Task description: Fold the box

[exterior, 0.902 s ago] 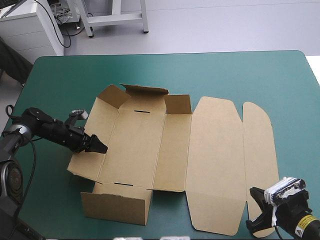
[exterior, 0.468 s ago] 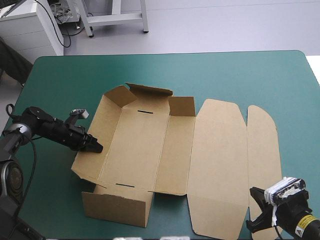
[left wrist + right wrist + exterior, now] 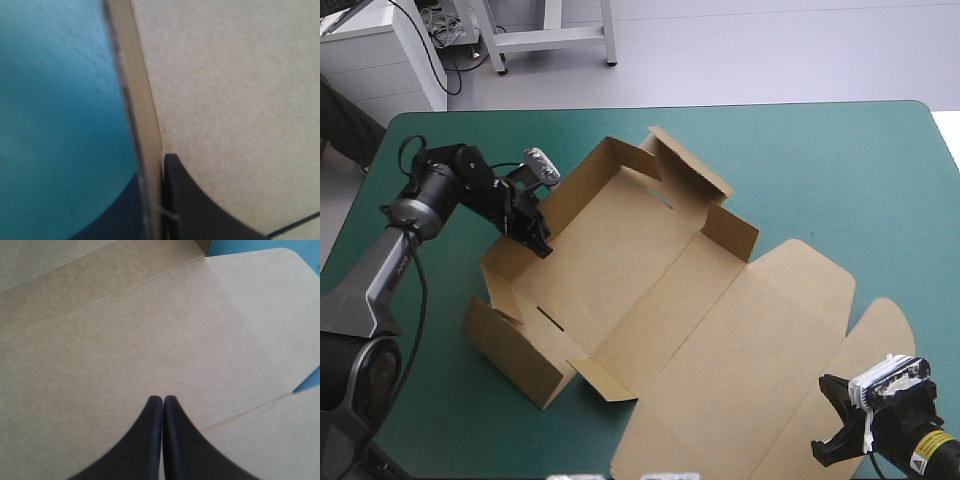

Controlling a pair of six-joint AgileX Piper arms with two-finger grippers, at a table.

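Pinching raised brown box [image 3: 650, 300] wall, left fingers [image 3: 195, 210] clamped; right fingers [image 3: 145, 440] pressed together.

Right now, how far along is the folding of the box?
It is partly done. The box has its side walls raised around the base, but none looks tucked in yet. In hand: the left hand is shut on one long wall. Left to do: the lid lies flat, and the right hand is shut above it and holds nothing.
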